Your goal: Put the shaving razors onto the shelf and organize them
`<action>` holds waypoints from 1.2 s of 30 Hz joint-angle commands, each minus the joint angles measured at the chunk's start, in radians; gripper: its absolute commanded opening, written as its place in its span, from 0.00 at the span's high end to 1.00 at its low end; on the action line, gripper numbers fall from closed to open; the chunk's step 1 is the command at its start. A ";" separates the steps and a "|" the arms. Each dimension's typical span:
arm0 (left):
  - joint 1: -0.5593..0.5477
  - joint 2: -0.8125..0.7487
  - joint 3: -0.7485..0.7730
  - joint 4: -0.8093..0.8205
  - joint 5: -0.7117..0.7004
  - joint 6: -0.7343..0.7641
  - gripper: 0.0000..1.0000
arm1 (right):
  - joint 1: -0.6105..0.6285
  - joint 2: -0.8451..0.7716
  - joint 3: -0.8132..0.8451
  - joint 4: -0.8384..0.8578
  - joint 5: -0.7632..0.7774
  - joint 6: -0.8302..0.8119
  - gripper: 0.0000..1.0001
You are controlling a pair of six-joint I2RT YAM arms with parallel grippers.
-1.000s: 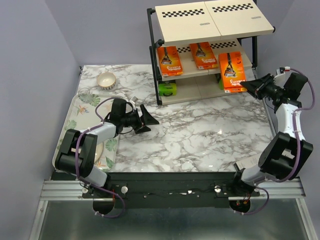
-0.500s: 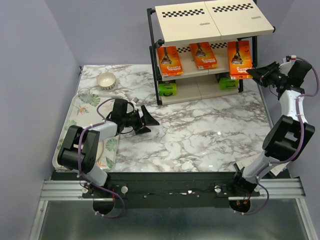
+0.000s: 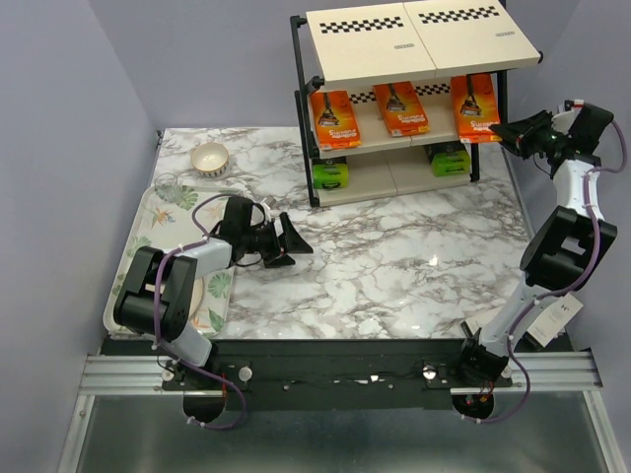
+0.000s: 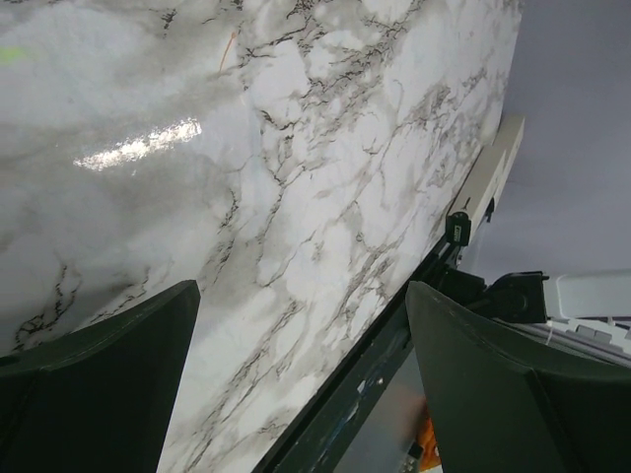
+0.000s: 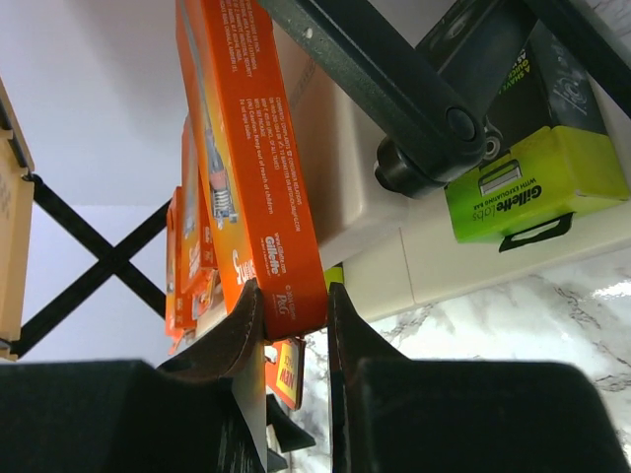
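The shelf (image 3: 394, 44) stands at the back of the marble table. Two orange shaving razor packs (image 3: 335, 118) (image 3: 404, 108) lie on its middle board. A third orange pack (image 3: 473, 99) is at the right end of that board, and my right gripper (image 3: 505, 133) is shut on its near edge. In the right wrist view that orange pack (image 5: 246, 158) is clamped between my fingers (image 5: 294, 320). Two black packs with lime-green ends (image 3: 330, 175) (image 3: 449, 160) rest on the bottom board. My left gripper (image 3: 294, 244) hangs open and empty over the table.
A floral tray (image 3: 158, 212) lies at the left edge under the left arm. A small bowl (image 3: 209, 158) sits behind it. The shelf's black tube frame (image 5: 394, 89) passes close above my right fingers. A green-ended pack (image 5: 532, 187) lies just beyond it.
My right gripper has pushed the orange pack back, from in front of the shelf's right end onto the middle board. The left arm has hardly moved.
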 commanded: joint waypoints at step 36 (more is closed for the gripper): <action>-0.019 -0.012 0.012 -0.038 -0.043 0.072 0.05 | 0.031 0.020 0.114 -0.054 -0.003 0.022 0.13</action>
